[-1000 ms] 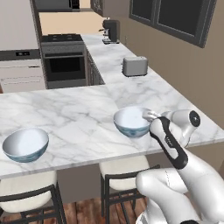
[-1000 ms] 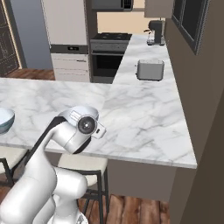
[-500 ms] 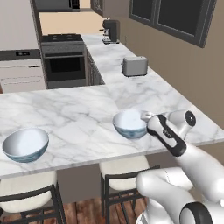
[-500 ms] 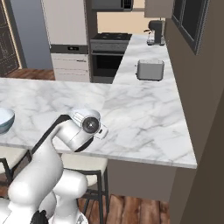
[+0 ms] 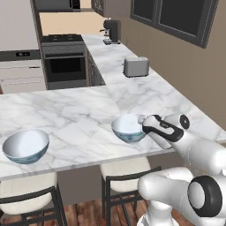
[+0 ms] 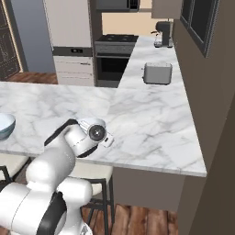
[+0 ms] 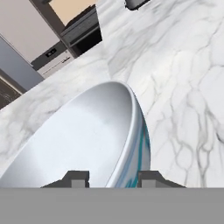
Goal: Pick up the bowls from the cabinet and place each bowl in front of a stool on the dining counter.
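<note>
Bowls number two on the dining counter in the left base view: one bowl at left, another beside the gripper, above two stools. Hand view: fingertips straddle the rim.

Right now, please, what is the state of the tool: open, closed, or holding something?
Tool: its fingers straddle the rim of the right bowl on the dining counter; whether it still grips cannot be told.

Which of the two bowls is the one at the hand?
The right bowl, above the right stool. The hand straddles its rim; the left bowl sits far along the counter.
</note>
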### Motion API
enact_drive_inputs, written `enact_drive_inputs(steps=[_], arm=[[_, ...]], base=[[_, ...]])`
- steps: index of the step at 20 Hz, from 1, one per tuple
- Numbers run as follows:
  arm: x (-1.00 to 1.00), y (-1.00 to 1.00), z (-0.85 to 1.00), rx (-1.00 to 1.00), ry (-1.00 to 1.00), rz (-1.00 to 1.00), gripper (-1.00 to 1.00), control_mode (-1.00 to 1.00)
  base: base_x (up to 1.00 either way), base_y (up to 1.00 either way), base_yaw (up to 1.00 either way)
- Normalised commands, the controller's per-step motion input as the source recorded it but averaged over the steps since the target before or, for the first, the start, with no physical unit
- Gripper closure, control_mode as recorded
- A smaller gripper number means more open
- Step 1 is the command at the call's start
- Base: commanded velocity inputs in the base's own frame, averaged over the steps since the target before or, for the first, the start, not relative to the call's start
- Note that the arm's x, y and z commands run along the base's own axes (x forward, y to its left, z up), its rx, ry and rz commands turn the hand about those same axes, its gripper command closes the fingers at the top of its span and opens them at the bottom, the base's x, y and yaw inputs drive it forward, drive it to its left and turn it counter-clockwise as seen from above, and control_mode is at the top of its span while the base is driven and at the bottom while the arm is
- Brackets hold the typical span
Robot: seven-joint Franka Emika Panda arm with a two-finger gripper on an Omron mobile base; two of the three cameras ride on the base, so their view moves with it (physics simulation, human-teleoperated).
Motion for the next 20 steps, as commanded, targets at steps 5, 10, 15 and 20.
enact_drive_inputs(steps=[5, 10, 15, 20], arm=[[0.22, 0.04, -0.32, 0.0, 0.0, 0.0, 1.0, -1.0], [0.19, 0.01, -0.31, 0.0, 0.0, 0.0, 1.0, -1.0], [0.17, 0.04, -0.3, 0.0, 0.0, 0.0, 1.0, -1.0], [-0.02, 0.09, 0.02, 0.0, 0.0, 0.0, -1.0, -1.0]], base=[[0.0, 0.0, 0.0], [0.0, 0.0, 0.0], [0.0, 0.0, 0.0], [0.0, 0.0, 0.0]])
